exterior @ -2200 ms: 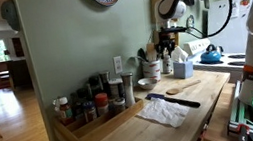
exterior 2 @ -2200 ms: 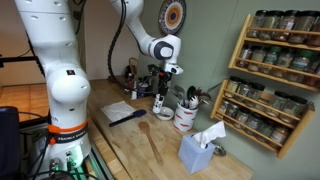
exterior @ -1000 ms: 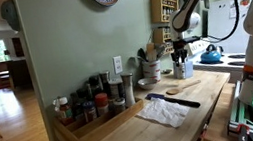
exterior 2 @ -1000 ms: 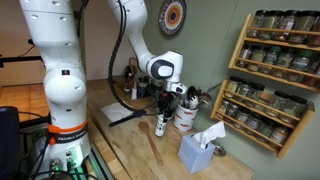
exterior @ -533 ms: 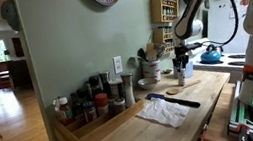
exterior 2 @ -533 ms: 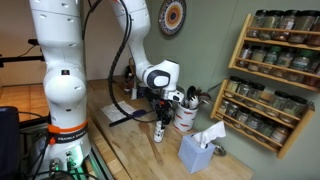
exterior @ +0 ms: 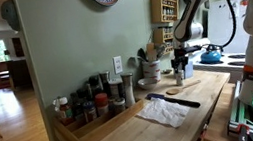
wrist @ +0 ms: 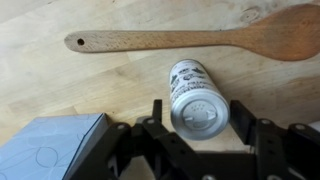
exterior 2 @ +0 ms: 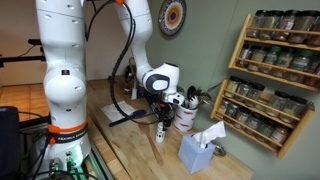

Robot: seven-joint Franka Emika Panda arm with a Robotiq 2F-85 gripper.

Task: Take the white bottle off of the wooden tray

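- Wrist view: the gripper point(wrist: 198, 118) is open over the white bottle point(wrist: 195, 88), with one finger on each side of its cap.
- The bottle label has dark print, too small to read.
- The bottle stands upright over the wooden surface point(wrist: 60, 80), just beside a wooden spoon point(wrist: 190, 38).
- In an exterior view the wooden tray point(exterior: 93, 132) lies well apart from it.

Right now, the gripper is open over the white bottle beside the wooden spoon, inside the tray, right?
Not quite. The gripper is open over the bottle beside the spoon, but over the bare countertop, not inside the tray. The wrist view shows this, and an exterior view shows the tray well away from the arm.
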